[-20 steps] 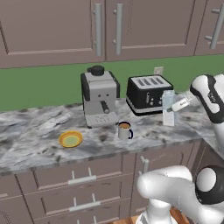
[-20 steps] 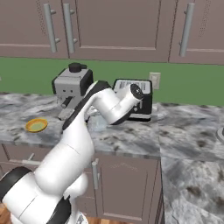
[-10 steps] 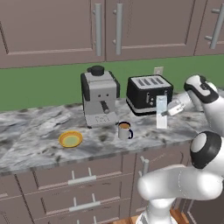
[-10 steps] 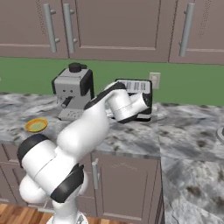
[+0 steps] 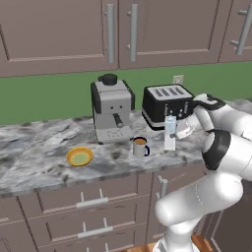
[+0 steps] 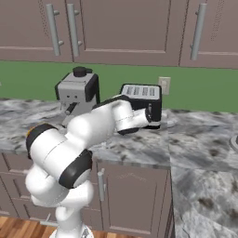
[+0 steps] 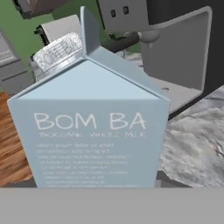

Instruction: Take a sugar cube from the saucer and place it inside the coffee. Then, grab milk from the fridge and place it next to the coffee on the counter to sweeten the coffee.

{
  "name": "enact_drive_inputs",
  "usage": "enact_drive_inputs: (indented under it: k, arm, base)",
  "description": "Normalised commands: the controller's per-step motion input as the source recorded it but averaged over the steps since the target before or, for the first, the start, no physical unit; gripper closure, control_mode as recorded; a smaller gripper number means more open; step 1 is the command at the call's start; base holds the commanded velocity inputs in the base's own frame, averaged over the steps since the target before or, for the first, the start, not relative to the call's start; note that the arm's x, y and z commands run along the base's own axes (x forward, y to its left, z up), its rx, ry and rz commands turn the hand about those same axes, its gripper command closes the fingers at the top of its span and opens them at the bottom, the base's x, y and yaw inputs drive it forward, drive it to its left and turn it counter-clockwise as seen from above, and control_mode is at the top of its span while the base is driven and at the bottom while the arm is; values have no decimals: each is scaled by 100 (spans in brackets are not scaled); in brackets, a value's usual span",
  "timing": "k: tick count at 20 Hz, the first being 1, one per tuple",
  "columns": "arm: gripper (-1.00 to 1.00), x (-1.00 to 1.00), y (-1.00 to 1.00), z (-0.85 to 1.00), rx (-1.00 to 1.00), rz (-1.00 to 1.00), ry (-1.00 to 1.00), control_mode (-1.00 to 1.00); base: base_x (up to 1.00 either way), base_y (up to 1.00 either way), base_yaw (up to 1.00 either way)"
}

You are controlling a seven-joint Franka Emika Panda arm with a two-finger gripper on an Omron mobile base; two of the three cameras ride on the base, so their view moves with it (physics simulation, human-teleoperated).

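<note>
The milk is a pale blue-white carton, upright just right of the coffee, a grey-white mug of brown liquid on the counter. My gripper reaches in from the right and is shut on the carton's middle. Whether the carton's base touches the stone I cannot tell. In the hand view the milk sits close up and hides the fingertips. The yellow saucer lies to the mug's left. The sugar cube and the fridge are out of view.
A boxy grey espresso machine stands right behind the mug, and a black toaster stands behind the carton. Brown wall cabinets hang above. Drawers with silver handles run below the counter edge.
The arm has carried the milk left and downward, from above the counter's right part to a spot beside the mug. The mug and saucer have not moved.
</note>
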Motion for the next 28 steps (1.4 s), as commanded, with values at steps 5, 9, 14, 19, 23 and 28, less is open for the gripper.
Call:
enact_drive_inputs:
  k: [5, 9, 14, 19, 23, 28]
  arm:
    - [100, 33, 10, -52, 0, 1, -12, -100]
    - [100, 44, 4, -31, 0, 0, -13, -100]
    - [100, 50, 6, -29, 0, 1, -3, -100]
    - [-100, 60, 5, -26, 0, 1, 0, -100]
    - [-100, 5, 0, 0, 0, 0, 0, -100]
    - [-100, 0, -1, 0, 0, 0, -2, -100]
  base:
    - [0, 0, 0]
    - [0, 0, 0]
    - [0, 0, 0]
    - [0, 0, 0]
    - [0, 0, 0]
    - [0, 0, 0]
